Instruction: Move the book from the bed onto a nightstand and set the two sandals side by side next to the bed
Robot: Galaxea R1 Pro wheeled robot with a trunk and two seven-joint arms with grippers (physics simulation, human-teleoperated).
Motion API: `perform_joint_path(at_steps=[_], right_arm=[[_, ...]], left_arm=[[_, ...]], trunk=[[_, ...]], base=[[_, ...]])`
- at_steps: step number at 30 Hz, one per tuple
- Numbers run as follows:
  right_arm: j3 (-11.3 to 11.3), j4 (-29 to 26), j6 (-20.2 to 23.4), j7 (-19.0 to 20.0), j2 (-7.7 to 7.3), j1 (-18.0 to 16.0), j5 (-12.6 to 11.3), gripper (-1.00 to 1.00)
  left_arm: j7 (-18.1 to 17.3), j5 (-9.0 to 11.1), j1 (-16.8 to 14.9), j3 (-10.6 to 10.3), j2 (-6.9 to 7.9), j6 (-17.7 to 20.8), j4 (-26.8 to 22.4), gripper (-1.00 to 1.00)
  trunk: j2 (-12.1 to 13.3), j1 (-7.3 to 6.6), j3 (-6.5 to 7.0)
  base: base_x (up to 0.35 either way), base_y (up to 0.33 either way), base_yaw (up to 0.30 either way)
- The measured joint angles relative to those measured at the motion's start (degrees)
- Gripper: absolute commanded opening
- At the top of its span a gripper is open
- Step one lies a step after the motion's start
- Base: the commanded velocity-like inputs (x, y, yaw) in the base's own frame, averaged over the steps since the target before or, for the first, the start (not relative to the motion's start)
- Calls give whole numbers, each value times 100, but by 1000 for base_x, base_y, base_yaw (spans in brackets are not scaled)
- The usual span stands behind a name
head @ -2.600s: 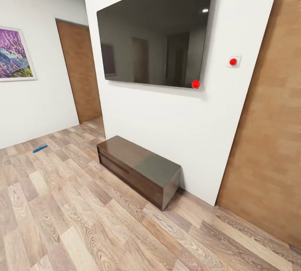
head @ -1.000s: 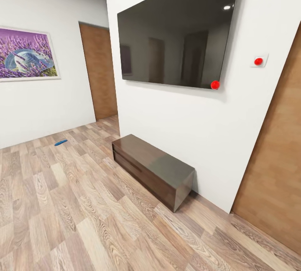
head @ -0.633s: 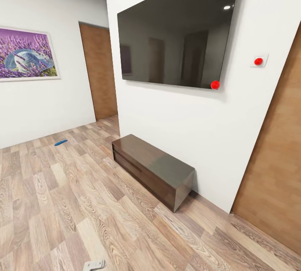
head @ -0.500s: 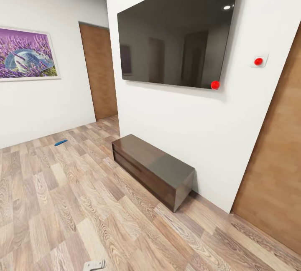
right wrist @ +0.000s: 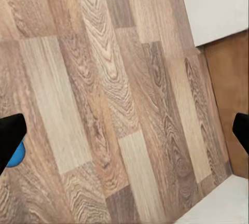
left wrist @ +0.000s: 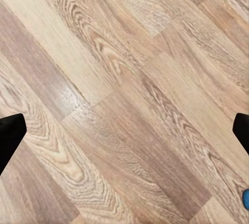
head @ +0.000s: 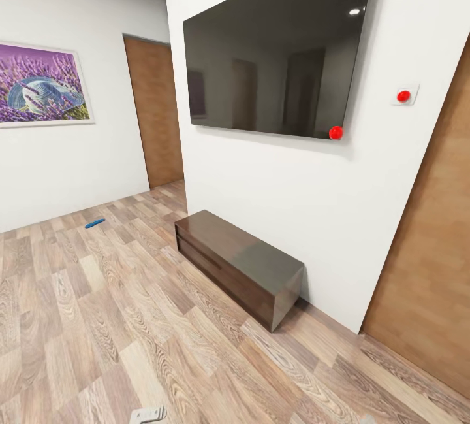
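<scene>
Searching bedroom: one sandal (head: 94,223) on floor (head: 98,319) far off; both hands spread open, empty; next, reach right arm out in front.

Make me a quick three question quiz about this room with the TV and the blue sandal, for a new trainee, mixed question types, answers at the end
1. True or false: the blue sandal lies on top of the low brown cabinet.
2. Multiple choice: what hangs on the wall above the cabinet? A) a mirror B) a dark TV C) a clock
3. Fill in: the lavender picture hangs on the wall to the ____ of the brown door in the head view.

Key
1. False; it lies on the wood floor, apart from the cabinet.
2. B
3. Left
</scene>
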Motion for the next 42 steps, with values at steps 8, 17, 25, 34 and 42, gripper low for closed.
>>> perform_joint_path(at_steps=[8, 17, 25, 34, 42], right_arm=[[-103, 17, -9, -488, -20, -3, 47, 100], [-38, -30, 6, 1809, -309, -392, 1471, 100], [-36, 250, 9, 3239, -273, -1566, 2101, 100], [643, 829, 28, 3333, -164, -1801, 2616, 100], [1286, 1454, 7, 3310, -129, -1816, 2939, 100]], left_arm=[[0, 2, 0, -1, 0, -28, 0, 100], [0, 0, -1, -2, 0, -32, 2, 100], [0, 0, 0, -5, 0, -38, 1, 100], [0, 0, 0, -4, 0, -40, 0, 100], [0, 0, 0, -1, 0, -40, 0, 100]], trunk=[[0, 0, 0], [1, 0, 1], [0, 0, 1], [0, 0, 0], [0, 0, 0]], base=[[0, 0, 0], [0, 0, 0], [0, 0, 0], [0, 0, 0], [0, 0, 0]])
